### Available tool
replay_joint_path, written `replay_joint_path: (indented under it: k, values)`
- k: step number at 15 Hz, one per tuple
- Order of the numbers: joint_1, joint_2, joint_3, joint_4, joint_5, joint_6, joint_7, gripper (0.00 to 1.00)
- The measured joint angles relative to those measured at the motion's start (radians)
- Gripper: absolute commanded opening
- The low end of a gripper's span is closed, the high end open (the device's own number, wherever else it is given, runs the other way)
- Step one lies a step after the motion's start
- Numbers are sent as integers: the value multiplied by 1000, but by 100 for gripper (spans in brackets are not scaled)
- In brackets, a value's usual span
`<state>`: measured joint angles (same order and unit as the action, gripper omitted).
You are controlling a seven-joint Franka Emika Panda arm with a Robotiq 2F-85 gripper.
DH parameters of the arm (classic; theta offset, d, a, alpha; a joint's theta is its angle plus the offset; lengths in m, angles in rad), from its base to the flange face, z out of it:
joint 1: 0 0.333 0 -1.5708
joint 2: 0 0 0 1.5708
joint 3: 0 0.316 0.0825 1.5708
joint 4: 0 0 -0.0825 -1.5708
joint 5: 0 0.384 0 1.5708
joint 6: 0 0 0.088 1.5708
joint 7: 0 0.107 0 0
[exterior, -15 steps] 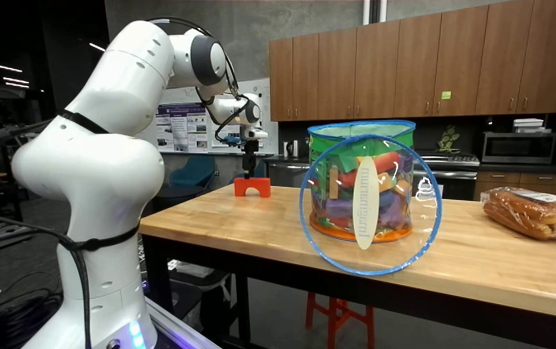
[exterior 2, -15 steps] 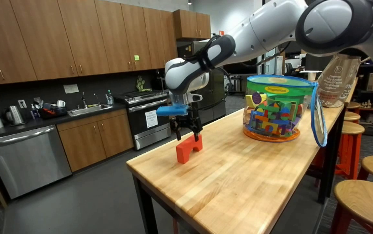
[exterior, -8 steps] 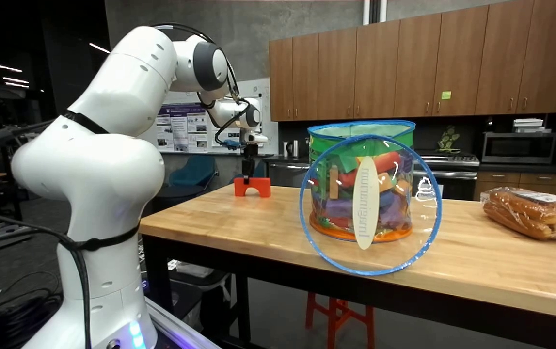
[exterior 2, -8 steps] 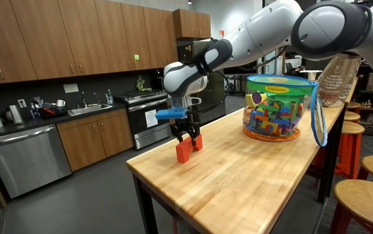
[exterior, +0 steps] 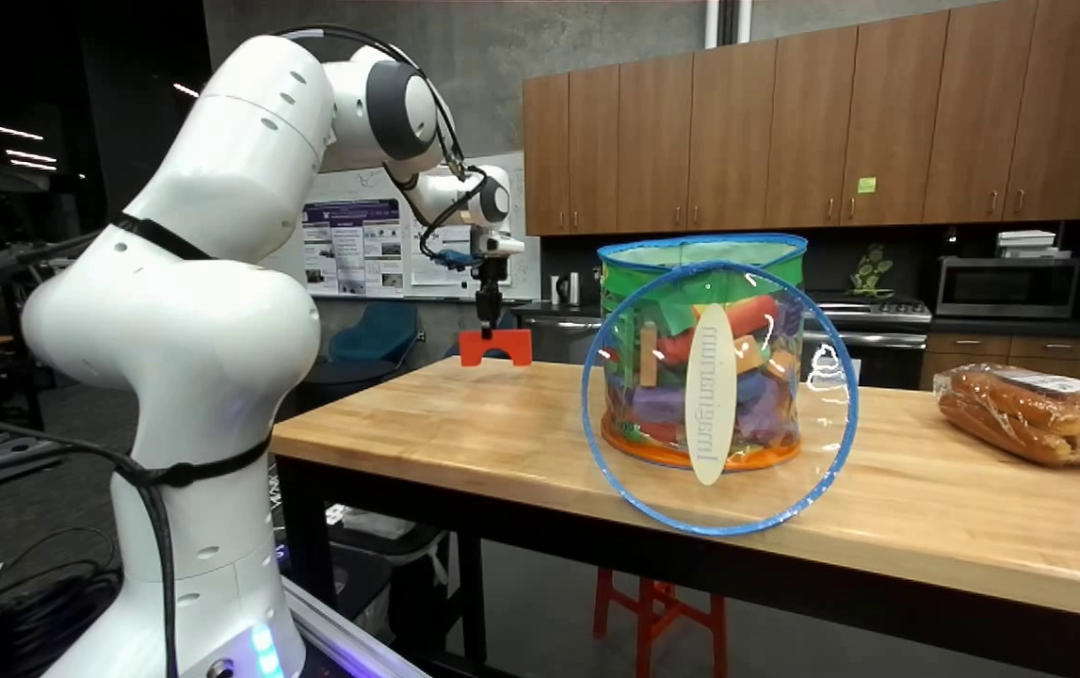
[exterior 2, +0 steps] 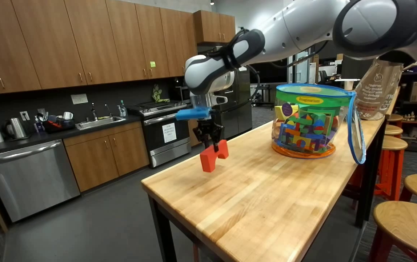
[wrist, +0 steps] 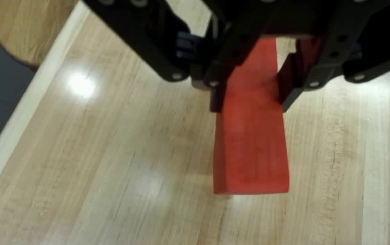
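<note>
Red arch block (wrist: 256, 146) is clamped in my hand (wrist: 252, 101). It hangs above the worktop (exterior 2: 244, 211), near one long edge.

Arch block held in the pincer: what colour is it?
Plain red. The arch block shows best close up in the wrist view, gripped by the pincer.

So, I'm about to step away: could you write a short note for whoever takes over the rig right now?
Gripper: closed on the red block, holding it above the table.
Tub: on the table, with coloured blocks inside; its lid hangs open at the side.
Bread: on the table, in a clear bag.
Done: red block gripped and clear of the table.
Left: red block not yet set down.
</note>
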<state>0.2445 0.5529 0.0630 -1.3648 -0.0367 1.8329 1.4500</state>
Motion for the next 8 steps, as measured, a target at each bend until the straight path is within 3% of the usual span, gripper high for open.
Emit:
replay_joint_path:
  k: [8]
  values:
    - [-25, -232, -49, -137, -12, -15, 33, 14]
